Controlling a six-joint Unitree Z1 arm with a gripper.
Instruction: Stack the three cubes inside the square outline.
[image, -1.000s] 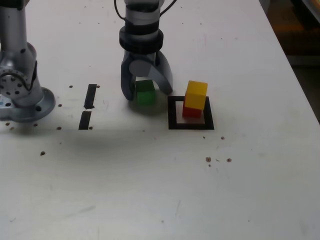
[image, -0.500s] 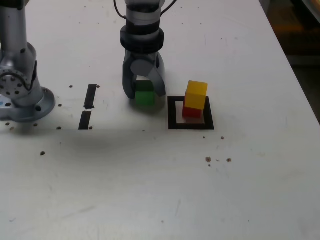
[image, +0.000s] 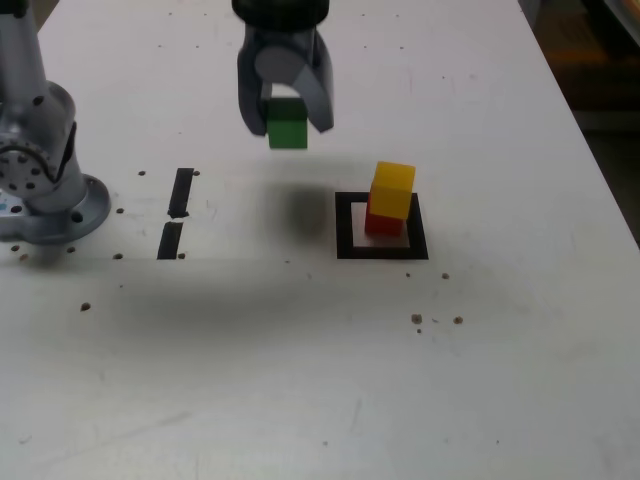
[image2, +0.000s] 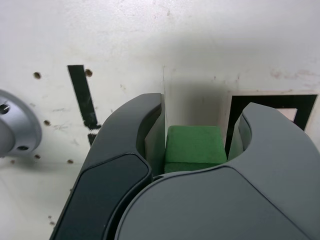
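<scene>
Exterior and wrist views of one moment. The hand (image: 287, 118) hung above the white worktop (image: 300, 380), its two grey fingers (image: 319, 100) pointing down and closed on the green cube (image: 288, 128). The cube was clear of the worktop, with its blurred shadow lying on the surface below and slightly toward the exterior view's right. In the wrist view the green cube (image2: 194, 148) sat squarely between the two curved fingers (image2: 127, 150), each pressed against one of its sides.

The square outline (image: 381, 226) of black tape lay to the exterior view's right of the hand and nearer the camera. Inside it stood the red cube (image: 383, 222) with the yellow cube (image: 392, 190) on top; the yellow cube sat a little askew on the red one, overhanging toward the exterior view's right. This pair stood in the far right part of the outline, with bare white showing along its near and left inner edges. In the wrist view a corner of the outline (image2: 272, 100) showed past the fingers.

Two short black tape strips (image: 176, 215) lay end to end at the exterior view's left, well apart from the outline. The arm's grey base (image: 45, 190) stood at the left edge. Small dark specks were scattered over the worktop.
</scene>
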